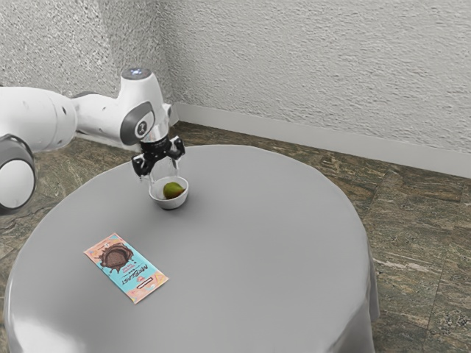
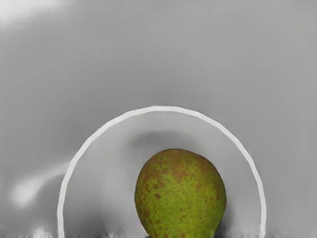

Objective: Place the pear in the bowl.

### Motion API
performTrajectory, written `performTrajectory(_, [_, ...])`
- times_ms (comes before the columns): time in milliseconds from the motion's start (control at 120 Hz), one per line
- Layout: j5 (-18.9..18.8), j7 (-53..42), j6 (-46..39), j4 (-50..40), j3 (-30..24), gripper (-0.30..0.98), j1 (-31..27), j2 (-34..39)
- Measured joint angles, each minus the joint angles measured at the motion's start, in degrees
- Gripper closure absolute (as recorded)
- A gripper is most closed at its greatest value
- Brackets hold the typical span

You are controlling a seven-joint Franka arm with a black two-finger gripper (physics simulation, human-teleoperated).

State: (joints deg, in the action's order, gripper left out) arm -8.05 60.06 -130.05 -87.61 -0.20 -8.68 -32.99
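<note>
Since meant for round white bowl (image 1: 168,204), see speckled green-brown pear (image 2: 181,193) lying inside, probably cradled against rolling. See black two-finger gripper (image 1: 165,176) spread open just above, likely for release; next, lift clear.

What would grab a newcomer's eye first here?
Probably the green, brown-speckled pear sitting inside the round white bowl, just under the open black two-finger gripper. Next comes the flat, rectangular turquoise-and-pink chocolate packet, lying apart from the bowl on the round, grey-covered table.
</note>
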Motion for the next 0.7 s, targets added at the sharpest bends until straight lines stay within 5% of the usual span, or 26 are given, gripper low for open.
performTrajectory(392, [1.6,-13.2,19.0,-9.8,0.0,0.04,2.5,27.5])
performTrajectory(700, [9.1,-34.1,28.9,-3.7,0.7,0.02,4.8,30.9])
